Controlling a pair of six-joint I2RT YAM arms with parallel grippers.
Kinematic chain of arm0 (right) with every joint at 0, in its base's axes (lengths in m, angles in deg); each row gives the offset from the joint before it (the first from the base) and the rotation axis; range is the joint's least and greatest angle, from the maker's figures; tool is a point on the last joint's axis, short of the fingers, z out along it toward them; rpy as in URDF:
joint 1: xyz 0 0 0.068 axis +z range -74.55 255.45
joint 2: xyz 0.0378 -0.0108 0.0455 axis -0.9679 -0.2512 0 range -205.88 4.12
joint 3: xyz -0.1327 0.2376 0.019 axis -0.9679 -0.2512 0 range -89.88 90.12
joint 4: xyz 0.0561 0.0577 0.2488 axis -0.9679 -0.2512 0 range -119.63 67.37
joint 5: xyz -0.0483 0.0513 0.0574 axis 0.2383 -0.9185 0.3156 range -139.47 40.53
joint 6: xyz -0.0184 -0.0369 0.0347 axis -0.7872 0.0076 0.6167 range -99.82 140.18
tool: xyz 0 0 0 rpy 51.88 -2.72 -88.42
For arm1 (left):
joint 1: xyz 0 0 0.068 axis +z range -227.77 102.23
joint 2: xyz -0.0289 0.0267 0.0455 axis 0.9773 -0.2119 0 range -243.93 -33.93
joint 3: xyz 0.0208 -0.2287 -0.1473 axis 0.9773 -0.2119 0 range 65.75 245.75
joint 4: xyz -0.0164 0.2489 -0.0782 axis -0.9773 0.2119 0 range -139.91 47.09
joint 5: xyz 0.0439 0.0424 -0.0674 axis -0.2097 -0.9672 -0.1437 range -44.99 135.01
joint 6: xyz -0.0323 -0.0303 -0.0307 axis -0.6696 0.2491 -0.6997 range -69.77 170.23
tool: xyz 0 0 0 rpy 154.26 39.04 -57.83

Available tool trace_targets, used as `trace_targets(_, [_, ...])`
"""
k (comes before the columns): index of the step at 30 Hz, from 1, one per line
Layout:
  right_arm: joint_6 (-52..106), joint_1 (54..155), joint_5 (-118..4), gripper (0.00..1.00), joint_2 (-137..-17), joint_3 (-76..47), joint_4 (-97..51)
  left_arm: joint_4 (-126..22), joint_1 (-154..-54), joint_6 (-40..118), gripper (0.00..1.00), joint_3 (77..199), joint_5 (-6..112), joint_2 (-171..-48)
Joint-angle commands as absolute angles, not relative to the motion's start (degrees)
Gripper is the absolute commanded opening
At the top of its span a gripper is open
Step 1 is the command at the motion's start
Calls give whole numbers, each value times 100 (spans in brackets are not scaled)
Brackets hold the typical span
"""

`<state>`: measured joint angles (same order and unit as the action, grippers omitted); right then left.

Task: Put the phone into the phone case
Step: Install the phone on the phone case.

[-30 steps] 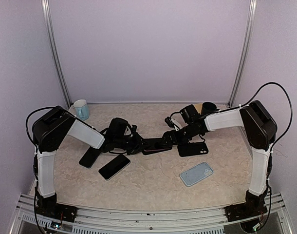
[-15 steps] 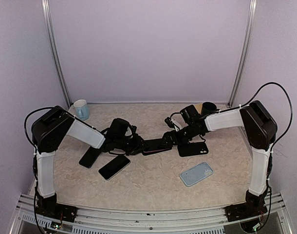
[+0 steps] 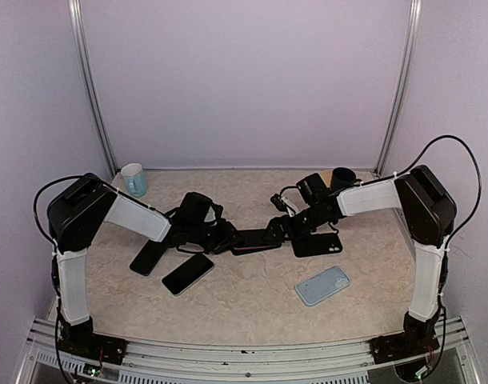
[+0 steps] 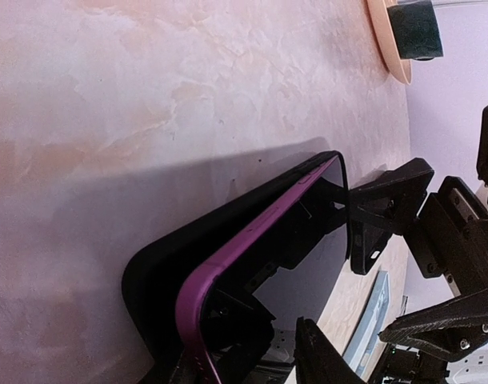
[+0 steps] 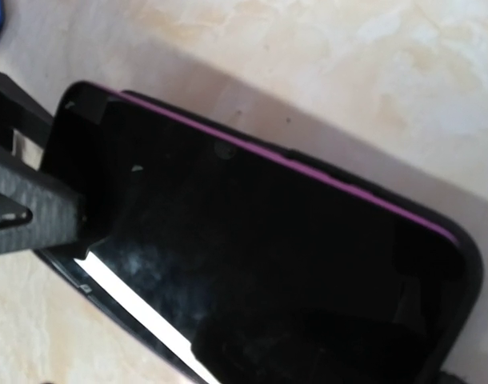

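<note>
A purple-edged phone lies partly seated in a black phone case, at the table's middle between both grippers. My left gripper is opening at its left end. My right gripper is open at its right end. In the left wrist view the phone sits tilted out of the black case, my left gripper is opening at the near end, and the right gripper is open at the far end. In the right wrist view the phone's dark screen fills the frame, and one finger of my right gripper shows at the left edge.
A black phone and another dark phone or case lie at the front left. A black case and a light blue case lie to the right. A mug stands back left and a dark cup back right.
The left arm's shoulder has leaned slightly left. The phone and case stay between both grippers in nearly the same place.
</note>
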<state>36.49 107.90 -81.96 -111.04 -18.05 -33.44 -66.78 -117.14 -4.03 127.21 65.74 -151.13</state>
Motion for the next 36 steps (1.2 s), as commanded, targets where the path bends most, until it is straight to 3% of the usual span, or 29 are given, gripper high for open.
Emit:
trace_targets(1, [3654, 10858, -8493, 100, -10875, -1848, -3307, -5702, -11697, -239, 41, 12585, 6179, -15183])
trace_targets(15, [3628, 10858, -8506, 100, -10935, -1842, -3335, -5650, -11670, -210, 41, 12640, 6184, -15194])
trace_targets(28, [3657, 10859, -8542, 100, -10986, -1972, -3225, -6389, -11661, -532, 19, 12415, 6444, -15145])
trace_targets(36, [3713, 10859, -8594, 100, -11028, -2065, -3112, -7000, -11661, -754, 14, 12218, 6626, -15056])
